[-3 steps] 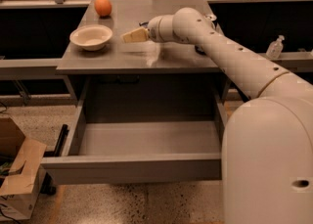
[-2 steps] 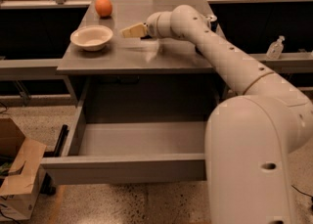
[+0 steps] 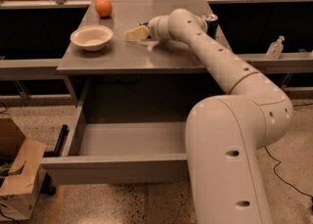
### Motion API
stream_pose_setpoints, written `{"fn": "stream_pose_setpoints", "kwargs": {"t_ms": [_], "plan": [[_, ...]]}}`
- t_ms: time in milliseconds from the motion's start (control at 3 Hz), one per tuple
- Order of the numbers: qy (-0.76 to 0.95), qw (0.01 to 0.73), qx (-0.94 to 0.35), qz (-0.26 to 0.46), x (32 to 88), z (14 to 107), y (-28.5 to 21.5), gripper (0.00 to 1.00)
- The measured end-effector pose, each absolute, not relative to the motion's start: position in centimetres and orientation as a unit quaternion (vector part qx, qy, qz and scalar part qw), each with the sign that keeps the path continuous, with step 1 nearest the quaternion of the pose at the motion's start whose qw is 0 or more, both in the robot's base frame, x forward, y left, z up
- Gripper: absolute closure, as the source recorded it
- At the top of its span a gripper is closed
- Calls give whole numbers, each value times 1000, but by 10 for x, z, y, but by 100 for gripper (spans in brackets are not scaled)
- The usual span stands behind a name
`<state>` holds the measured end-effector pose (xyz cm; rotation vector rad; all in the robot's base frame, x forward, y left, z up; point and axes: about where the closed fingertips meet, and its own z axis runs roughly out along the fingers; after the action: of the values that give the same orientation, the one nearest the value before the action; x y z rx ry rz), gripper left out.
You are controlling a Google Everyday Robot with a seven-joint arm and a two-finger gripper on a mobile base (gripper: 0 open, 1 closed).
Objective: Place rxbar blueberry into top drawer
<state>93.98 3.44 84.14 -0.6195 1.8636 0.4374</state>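
My gripper [image 3: 135, 33] reaches over the middle of the grey table [image 3: 122, 59], low above its top, just right of the white bowl [image 3: 91, 37]. I see nothing held in it. The rxbar blueberry does not show; my wrist and arm [image 3: 210, 52] cover the table's back right part. The top drawer [image 3: 112, 167] is pulled open below the table and its inside looks empty. My arm's big lower link covers the drawer's right end.
An orange [image 3: 103, 7] lies at the table's back left. A blue soda can [image 3: 211, 21] stands behind my arm at the back right. A cardboard box [image 3: 17, 176] sits on the floor at the left. A bottle [image 3: 275, 48] stands on the right shelf.
The arm's lower link has swung left and farther from the camera, covering more of the drawer. The gripper has stayed over the table's middle near the bowl.
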Motion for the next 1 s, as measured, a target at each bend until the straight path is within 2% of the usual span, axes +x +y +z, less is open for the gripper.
{"fn": "stream_pose_setpoints", "kwargs": {"t_ms": [333,1000], "plan": [[795,527,-247,171,946,829,26,15],[797,525,-248,164,946,828,27,61]]}}
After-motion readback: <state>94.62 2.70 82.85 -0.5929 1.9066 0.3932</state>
